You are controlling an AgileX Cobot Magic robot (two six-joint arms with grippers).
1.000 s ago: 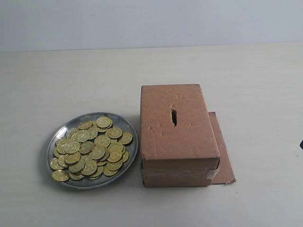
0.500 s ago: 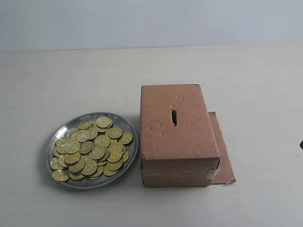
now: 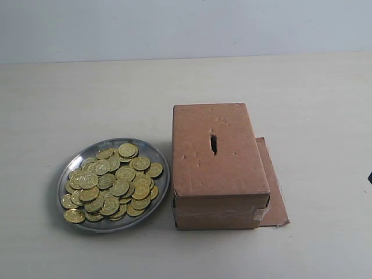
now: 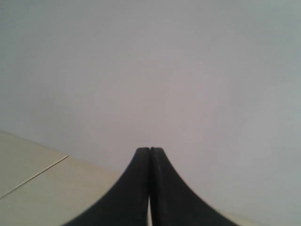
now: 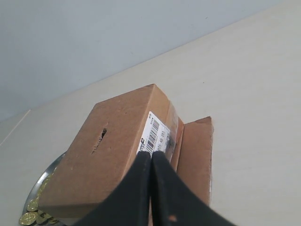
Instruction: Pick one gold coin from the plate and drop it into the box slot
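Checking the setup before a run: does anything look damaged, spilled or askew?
The box has a dented top and a ragged slot. A cardboard sheet juts out beside it. The coins all sit in the plate; none spilled.

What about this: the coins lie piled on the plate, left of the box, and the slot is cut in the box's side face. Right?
Not quite: the slot is cut in the top face of the box, not a side face, as the exterior view shows. The coins do lie piled on the plate, left of the box.
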